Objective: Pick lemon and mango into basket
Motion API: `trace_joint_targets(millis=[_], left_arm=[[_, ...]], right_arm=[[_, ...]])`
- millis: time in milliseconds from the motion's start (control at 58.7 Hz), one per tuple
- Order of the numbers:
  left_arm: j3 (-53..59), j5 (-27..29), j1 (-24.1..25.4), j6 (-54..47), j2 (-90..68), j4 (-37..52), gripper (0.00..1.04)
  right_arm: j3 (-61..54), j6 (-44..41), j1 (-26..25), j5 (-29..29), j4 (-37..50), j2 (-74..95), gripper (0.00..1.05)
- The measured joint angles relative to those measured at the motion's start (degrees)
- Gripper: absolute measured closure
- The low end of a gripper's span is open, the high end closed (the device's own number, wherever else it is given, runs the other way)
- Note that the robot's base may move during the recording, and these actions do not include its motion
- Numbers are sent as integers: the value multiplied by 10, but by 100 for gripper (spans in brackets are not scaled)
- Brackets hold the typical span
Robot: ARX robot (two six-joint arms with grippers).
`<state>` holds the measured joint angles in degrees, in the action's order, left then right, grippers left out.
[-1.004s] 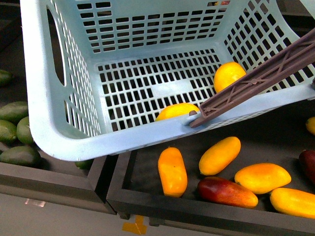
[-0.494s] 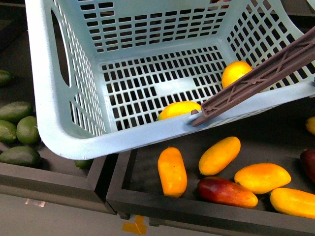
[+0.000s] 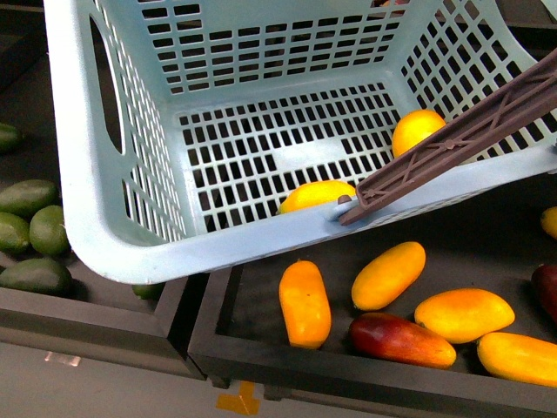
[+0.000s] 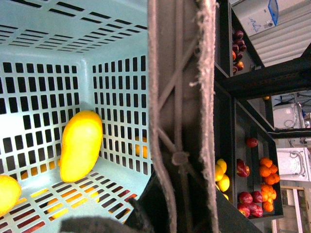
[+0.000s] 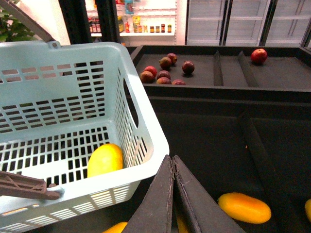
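Right tool [image 5: 173, 194] closed, empty; left unclear; basket [image 3: 96, 218] holds lemon [image 3: 417, 129], mango [image 3: 315, 193] (no legible writing).

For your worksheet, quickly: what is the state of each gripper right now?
Left gripper: cannot be told; its camera shows the basket and a handle, but only part of its fingers.
Right gripper: closed, empty.

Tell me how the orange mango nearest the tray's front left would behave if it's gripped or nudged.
The mango looks smooth and glossy, so the fingers may slip along its skin. Its oblong, rounded shape suggests it would roll sideways if pushed on its long side. It lies apart from its neighbours in the black tray, but the rim and the mangoes nearby would stop it quickly.
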<state>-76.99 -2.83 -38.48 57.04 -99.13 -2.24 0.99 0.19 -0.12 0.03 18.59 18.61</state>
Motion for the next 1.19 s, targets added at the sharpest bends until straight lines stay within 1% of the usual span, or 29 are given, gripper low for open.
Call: trace_joint_targets(millis=[477,562,596,817,868,953,1004,1089,1158,1192], left_arm=[[0,0,0,0,0,0,99],[0,0,0,0,0,0,99],[0,0,0,0,0,0,99],[0,1,0,-1,0,0,99],[0,0,0,1,0,0,99],[0,1,0,-1,0,0,99],[0,1,0,-1,0,0,99],[0,0,0,-1,0,0,99],[0,0,0,-1,0,0,99],[0,0,0,0,0,0,99]], right_arm=[[0,0,0,0,-84,-85,103],[0,0,0,0,-168,-149,103],[0,0,0,0,-179,-166,103],[0,0,0,0,-185,-182,103],[0,0,0,0,-185,-182,95],[0,0,0,0,-185,-182,79],[0,0,0,0,-185,-182,72],[0,0,0,0,-185,-182,57],[0,0,0,0,-185,-182,46],[0,0,0,0,-185,-182,38]])
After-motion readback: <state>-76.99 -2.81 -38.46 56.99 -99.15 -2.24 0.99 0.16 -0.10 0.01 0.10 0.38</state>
